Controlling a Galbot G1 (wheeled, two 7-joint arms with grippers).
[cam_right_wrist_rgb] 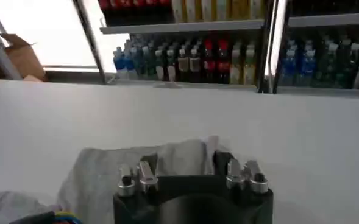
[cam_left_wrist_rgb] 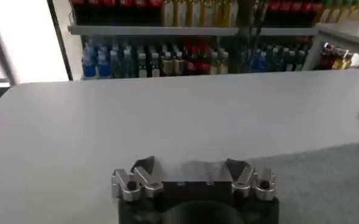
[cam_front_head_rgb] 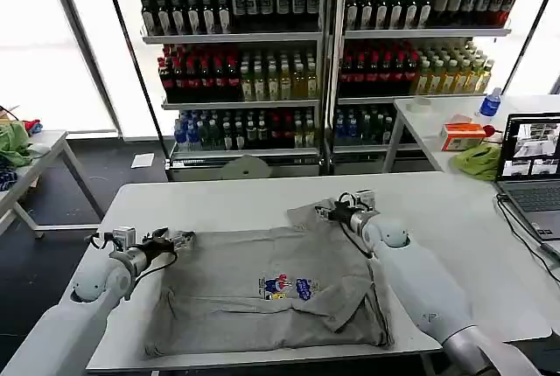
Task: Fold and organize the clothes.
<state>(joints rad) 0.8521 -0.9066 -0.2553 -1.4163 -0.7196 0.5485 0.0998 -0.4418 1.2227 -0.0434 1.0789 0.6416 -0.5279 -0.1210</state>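
Head view: shirt (cam_front_head_rgb: pixel 271 293) lies mid-table, print up, partly folded. Left gripper (cam_front_head_rgb: pixel 179 239) at its far-left corner, jaws spread, nothing held. Right gripper (cam_front_head_rgb: pixel 328 212) at far-right sleeve; can't tell jaw state. Judgement: pinch both far corners evenly, lift together, keep hem straight. Table (cam_front_head_rgb: pixel 219 201) has room far side; laptop (cam_front_head_rgb: pixel 529 175) right, steer clear.

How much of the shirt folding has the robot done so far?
Not much yet. The grey T-shirt lies mostly spread out on the white table, with only its right side bunched up, so no neat fold is done. Right now the left gripper is at the shirt's left edge and the right gripper is at its far right corner. The folding itself is still left.
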